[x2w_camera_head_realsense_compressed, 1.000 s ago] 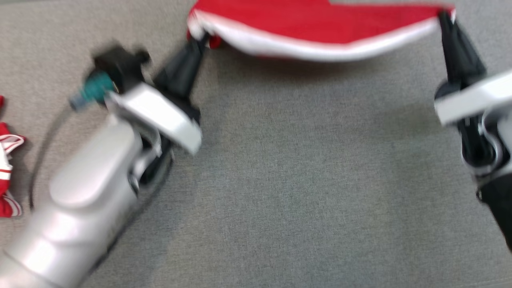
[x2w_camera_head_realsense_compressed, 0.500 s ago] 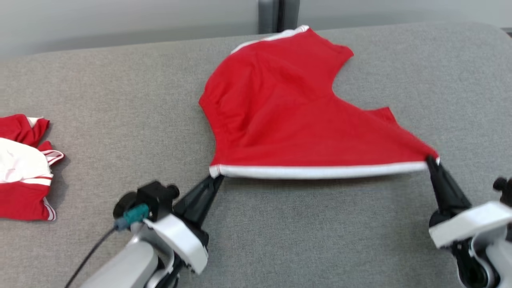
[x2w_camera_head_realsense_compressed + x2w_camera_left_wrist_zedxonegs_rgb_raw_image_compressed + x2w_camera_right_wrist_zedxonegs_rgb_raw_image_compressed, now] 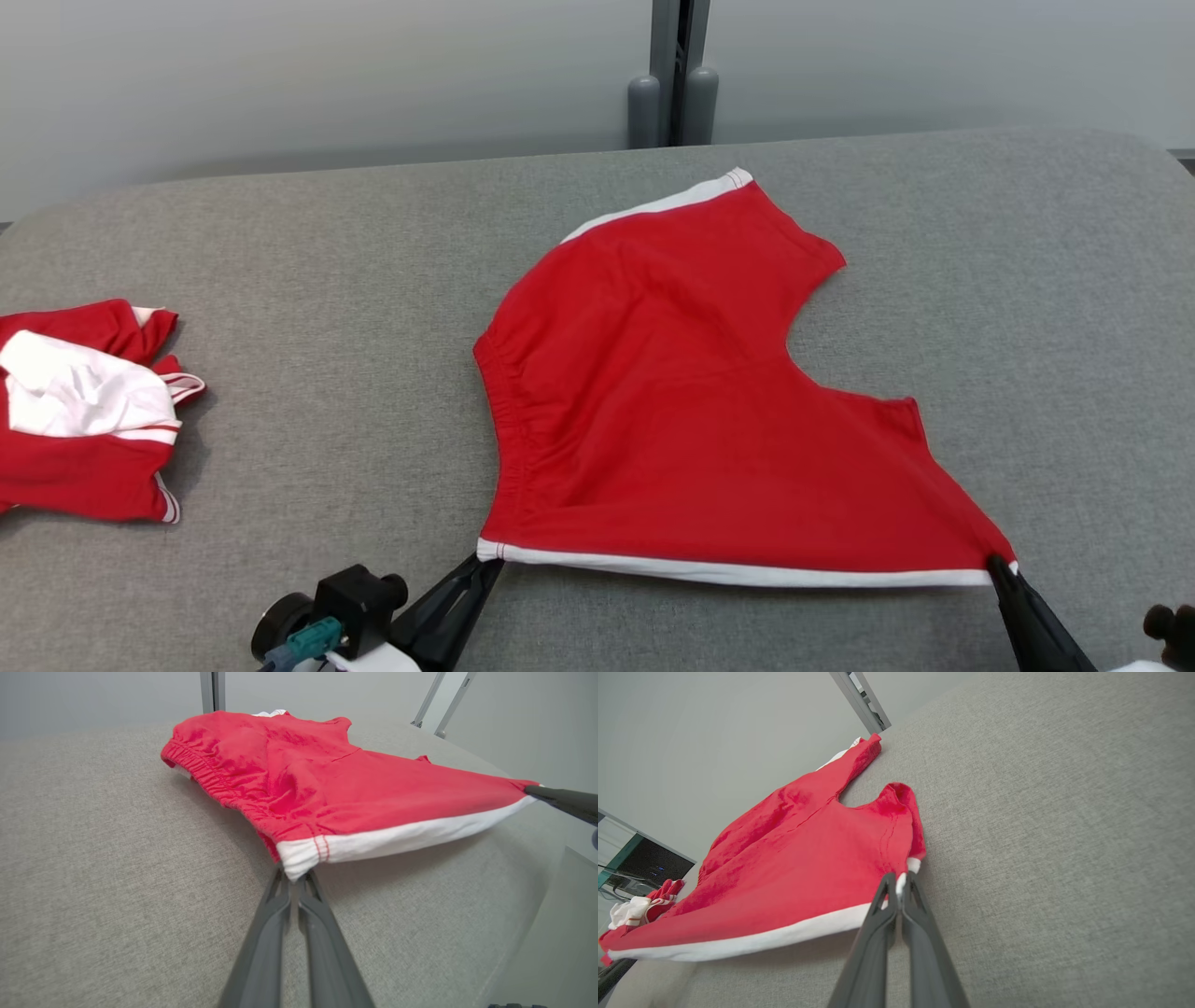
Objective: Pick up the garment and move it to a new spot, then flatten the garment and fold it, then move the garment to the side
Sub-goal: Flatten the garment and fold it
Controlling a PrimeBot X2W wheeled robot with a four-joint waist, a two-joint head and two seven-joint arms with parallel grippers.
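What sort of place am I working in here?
Probably an indoor lab or test bay, not a home: a fabric-covered grey table, a bare pale wall with a metal post, and a crumpled red-and-white garment heaped aside.

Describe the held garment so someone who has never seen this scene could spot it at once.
On the grey padded table, look right of centre for the spread-out red shorts. Unlike the crumpled red-and-white garment at the left edge, their white-banded edge is pinched by the left end effector and right end effector.
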